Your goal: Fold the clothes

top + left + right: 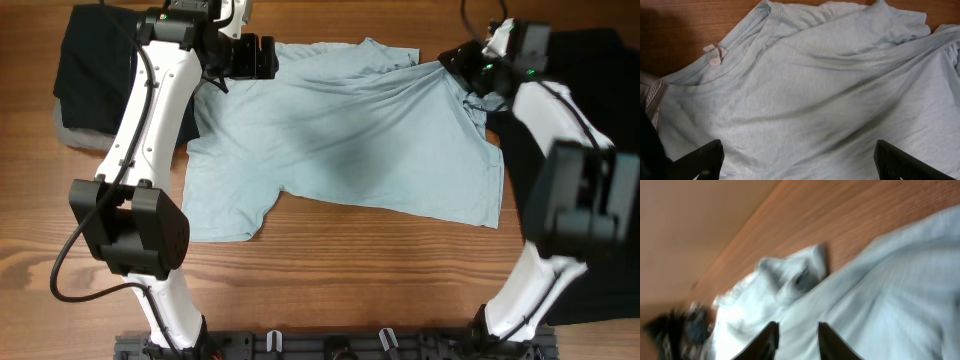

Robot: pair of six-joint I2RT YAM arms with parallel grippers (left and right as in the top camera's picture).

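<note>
1. Table [330, 290]: wooden worktop that carries every item below.
2. Pale blue-green T-shirt [340, 150]: lies spread across the middle of the table between the two arms, with the collar toward the left and the hem toward the right. It is not yet folded. Long creases run toward its far right corner, so it looks drawn out flat, probably as preparation for the first fold.
3. Black T-shirt [600, 90]: lies at the right edge under the right arm, beside the pale shirt and out of the working area. It is probably waiting its turn.
4. Folded black and grey pieces [85, 80]: stacked at the far left corner, apart from the pale shirt. They appear to be finished.
5. Left gripper [265, 58]: hangs above the shirt's far left shoulder with its jaws spread wide. It holds nothing, and only flat cloth lies below.
6. Right gripper [455, 62]: sits at the far right hem corner where the creases meet. Its jaws are parted a little and cloth shows through the gap. No fold seems caught, though the view is blurred.
7. Collar [747, 55]: ribbed and lying flat, just left of the left gripper.
8. Neck label [714, 55]: small and pale, turned outward at the collar.
</note>
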